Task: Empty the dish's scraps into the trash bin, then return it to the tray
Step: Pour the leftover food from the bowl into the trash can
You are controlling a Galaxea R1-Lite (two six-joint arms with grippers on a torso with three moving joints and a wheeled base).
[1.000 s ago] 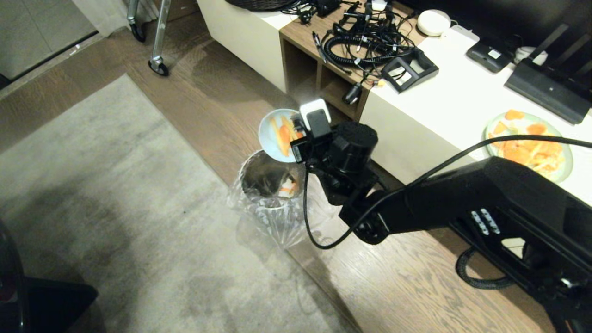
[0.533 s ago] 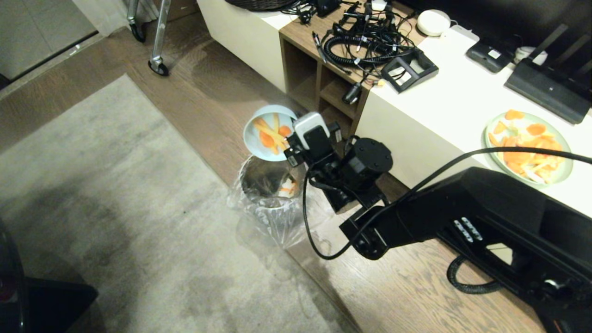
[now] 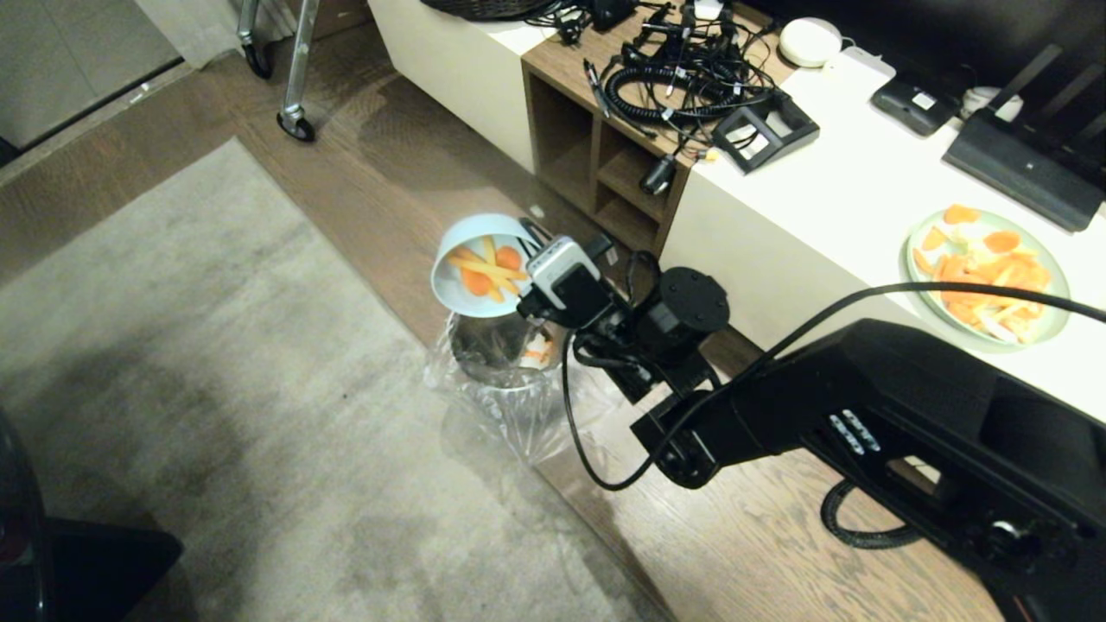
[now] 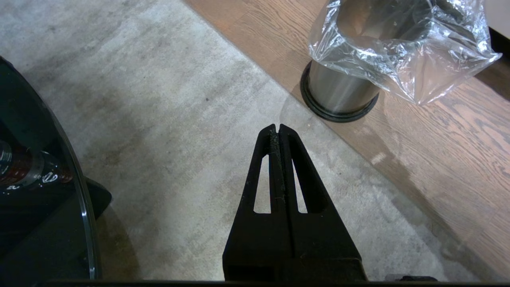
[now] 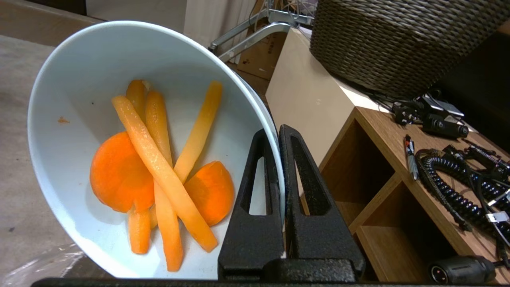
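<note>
The dish [image 3: 462,250] is a small white bowl, tilted steeply just above the far rim of the trash bin [image 3: 497,367]. My right gripper [image 5: 275,133] is shut on the dish's [image 5: 79,71] rim, one finger inside and one outside. The scraps [image 3: 484,272], orange strips and slices [image 5: 159,171], still lie against the bowl's inner wall. The steel bin [image 4: 338,87] with its clear liner stands where carpet meets wood floor, a few bits inside. My left gripper [image 4: 275,128] hangs shut and empty over the carpet, near the bin. The tray is out of view.
A low white cabinet [image 3: 804,181] with a wooden cubby [image 3: 605,164] stands right behind the bin. On it are tangled cables [image 3: 683,78] and a green plate of orange pieces [image 3: 985,272]. A woven basket [image 5: 398,40] sits farther along. A dark glass table edge [image 4: 85,223] lies beside the left arm.
The right wrist has rolled and carried the dish left, over the bin's far rim, tipping it more steeply. The scraps are still in the bowl. The left arm is still.
</note>
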